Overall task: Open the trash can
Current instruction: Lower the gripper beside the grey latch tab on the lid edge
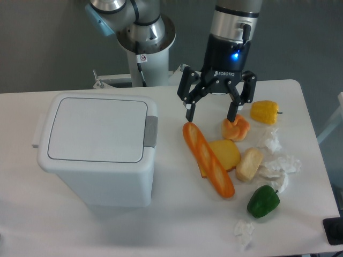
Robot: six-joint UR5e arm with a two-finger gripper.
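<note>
Cut off by the top edge: upper part of the robot arm (236, 16) and of its grey base column (140, 32). Cut off at the lower right corner: a dark object (333, 231), too little visible to name. Cut off at the bottom edge: front of the desk (161, 235). Hidden behind the long orange bread loaf (208, 159): left side of the yellow piece (228, 152). Partly covered by the claw (210, 113) finger: top of the orange food piece (237, 128). Unclear in kind: crumpled white bits (278, 167), perhaps paper. Hidden: far side and underside of the trash can (96, 150).
</note>
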